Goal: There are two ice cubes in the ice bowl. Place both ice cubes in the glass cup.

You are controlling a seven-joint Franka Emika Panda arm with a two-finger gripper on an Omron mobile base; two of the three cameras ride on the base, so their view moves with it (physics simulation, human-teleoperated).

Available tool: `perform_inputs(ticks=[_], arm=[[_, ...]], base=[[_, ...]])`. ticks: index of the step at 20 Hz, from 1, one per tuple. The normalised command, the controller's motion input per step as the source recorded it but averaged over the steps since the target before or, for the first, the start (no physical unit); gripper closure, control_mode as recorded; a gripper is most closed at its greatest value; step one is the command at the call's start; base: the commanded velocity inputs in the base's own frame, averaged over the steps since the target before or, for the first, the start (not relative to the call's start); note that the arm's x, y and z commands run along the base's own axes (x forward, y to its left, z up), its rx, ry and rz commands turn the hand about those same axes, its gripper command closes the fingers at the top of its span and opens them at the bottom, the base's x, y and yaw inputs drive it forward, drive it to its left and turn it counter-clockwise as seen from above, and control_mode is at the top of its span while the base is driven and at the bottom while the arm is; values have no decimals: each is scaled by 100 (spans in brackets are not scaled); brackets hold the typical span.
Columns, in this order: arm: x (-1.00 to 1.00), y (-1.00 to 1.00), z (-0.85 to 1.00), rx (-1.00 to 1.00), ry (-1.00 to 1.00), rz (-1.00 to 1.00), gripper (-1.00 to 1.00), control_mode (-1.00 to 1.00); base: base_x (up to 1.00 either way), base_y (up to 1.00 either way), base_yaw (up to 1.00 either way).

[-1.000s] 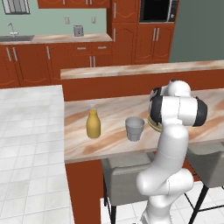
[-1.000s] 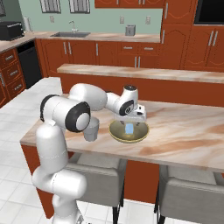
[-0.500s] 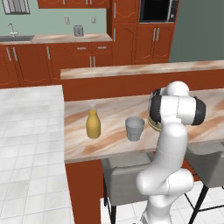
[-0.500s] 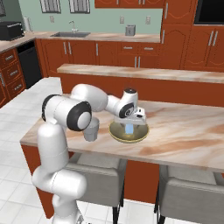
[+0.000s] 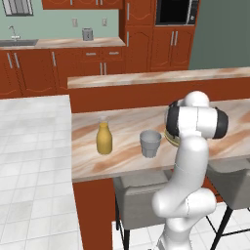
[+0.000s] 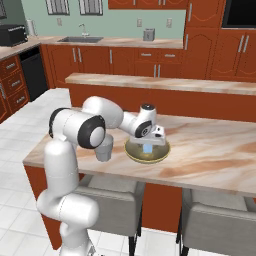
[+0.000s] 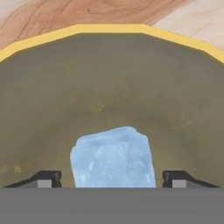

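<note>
Step in hand: first pick, jaws down inside the bowl, nothing delivered to the cup as far as I can judge. Marble tabletop (image 6: 210, 150) carries everything: the ice bowl (image 6: 133, 151) in the middle, the glass cup (image 5: 150, 143) just beside it toward the arm's base, and the yellow bottle (image 5: 103, 138) further along, well apart from the bowl. Arm reaches across with the gripper (image 6: 148, 148) pointed down into the bowl. In the hand view the bowl's olive floor and yellow rim (image 7: 109, 29) frame one ice cube (image 7: 113, 159) sitting between the two fingertips (image 7: 43, 178). Jaws are spread, one tip on each side of the cube with a visible gap on both sides, so not pinching yet. Second cube: can't locate it in these views. The cup looks empty from the left base view, though it's too small to be certain. Next move, my read: close squarely on the cube, lift straight up clear of the rim, swing over to the cup, release above its mouth. Risk is the cube slipping out sideways.
</note>
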Motion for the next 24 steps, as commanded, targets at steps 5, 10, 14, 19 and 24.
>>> perform_inputs(ticks=[5,10,14,19,24], arm=[[1,11,-5,0,0,0,100,-100],[-24,5,47,0,-2,-1,100,-100],[-48,38,97,1,1,-3,100,-100],[-34,65,82,2,10,-8,100,-100],[-25,88,31,6,3,-15,100,-100]], base=[[0,0,0],[0,0,0],[0,0,0],[0,0,0],[0,0,0]])
